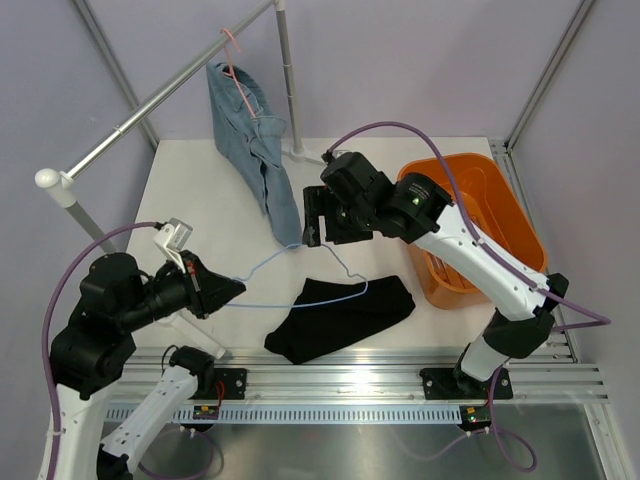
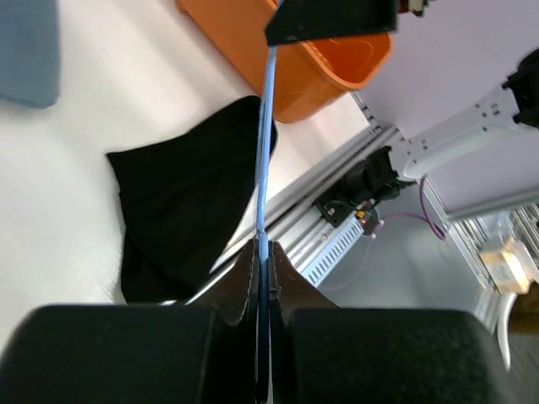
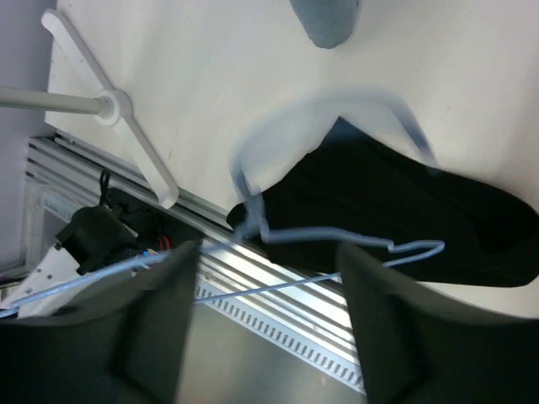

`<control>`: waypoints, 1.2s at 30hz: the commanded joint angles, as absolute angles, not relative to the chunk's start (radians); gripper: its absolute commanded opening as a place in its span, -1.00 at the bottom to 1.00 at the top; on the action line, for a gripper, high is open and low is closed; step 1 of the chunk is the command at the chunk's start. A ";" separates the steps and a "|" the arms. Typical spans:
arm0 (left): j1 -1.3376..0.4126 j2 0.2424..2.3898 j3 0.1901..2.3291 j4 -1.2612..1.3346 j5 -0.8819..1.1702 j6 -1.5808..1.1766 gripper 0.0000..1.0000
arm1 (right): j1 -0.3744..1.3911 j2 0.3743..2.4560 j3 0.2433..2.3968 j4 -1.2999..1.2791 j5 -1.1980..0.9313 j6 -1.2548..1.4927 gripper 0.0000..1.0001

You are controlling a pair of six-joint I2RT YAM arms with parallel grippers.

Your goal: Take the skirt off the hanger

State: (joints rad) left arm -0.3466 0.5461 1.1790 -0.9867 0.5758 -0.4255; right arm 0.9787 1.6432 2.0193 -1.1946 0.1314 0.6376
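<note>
The black skirt lies crumpled on the white table at the front centre; it also shows in the left wrist view and the right wrist view. A blue wire hanger hangs in the air just above it, one end over the skirt's upper edge. My left gripper is shut on the hanger's left corner. My right gripper is open and empty, just above the hanger's hook; the hanger shows between its fingers.
An orange bin stands at the right, behind my right arm. A denim garment hangs on a pink hanger from the clothes rail at the back left. The rack's white foot lies at the front left. An aluminium rail edges the table.
</note>
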 commanded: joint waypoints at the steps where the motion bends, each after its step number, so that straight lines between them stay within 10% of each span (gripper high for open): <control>1: -0.350 0.545 1.241 -1.006 0.471 -0.405 -1.00 | 0.992 1.597 2.037 -1.192 0.175 0.637 0.67; 2: -0.350 0.538 1.244 -1.012 0.466 -0.402 -1.00 | 0.992 1.580 2.025 -1.183 0.192 0.643 0.99; 15: -0.350 0.500 1.353 -1.000 0.356 -0.416 -1.00 | 0.992 0.924 1.697 -1.098 0.497 0.799 0.99; 36: -0.371 0.600 1.809 -1.267 -0.296 -0.410 -1.00 | 0.992 0.903 1.614 -1.167 0.460 0.836 0.99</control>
